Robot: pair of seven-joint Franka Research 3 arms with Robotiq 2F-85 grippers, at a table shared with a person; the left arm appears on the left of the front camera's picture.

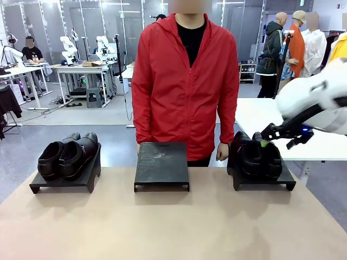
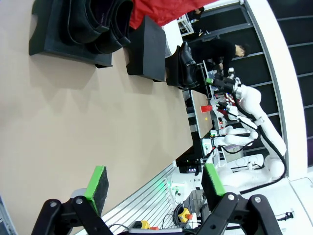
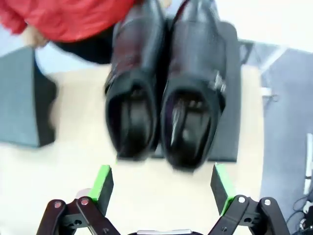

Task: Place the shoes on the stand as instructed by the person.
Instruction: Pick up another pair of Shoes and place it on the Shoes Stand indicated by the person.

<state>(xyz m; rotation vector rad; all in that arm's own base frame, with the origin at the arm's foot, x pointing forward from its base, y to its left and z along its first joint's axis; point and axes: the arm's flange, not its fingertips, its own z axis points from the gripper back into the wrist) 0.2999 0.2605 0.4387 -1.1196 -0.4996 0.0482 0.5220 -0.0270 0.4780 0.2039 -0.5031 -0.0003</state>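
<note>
The right pincer [image 3: 164, 188] stands wide open with nothing in it, its green pads [image 3: 103, 182] spread about as far apart as the pair of shoes [image 3: 164, 98] just ahead of it, which sit side by side on the right stand [image 3: 230, 112] with their heel openings toward the pincer. That fit looks tight: if the pincer drops a little off centre, a pad could land on a shoe's collar instead of passing outside it, pushing the pair askew or off the stand; a squeeze on the glossy leather may also slip. Beyond and to the side of the pincer lies the bare middle stand [image 1: 161, 165], and farther off the other pair of shoes [image 1: 69, 154] on the left stand [image 1: 65, 179]. The left pincer [image 2: 155, 183] is also fully open and empty (it hangs well back from everything, over the table [image 2: 98, 127]). Behind the stands the person [image 1: 185, 81] has arms down; no pointing gesture shows, so the instructed stand cannot be told. The right wrist view is blurred, hiding shoe detail.
</note>
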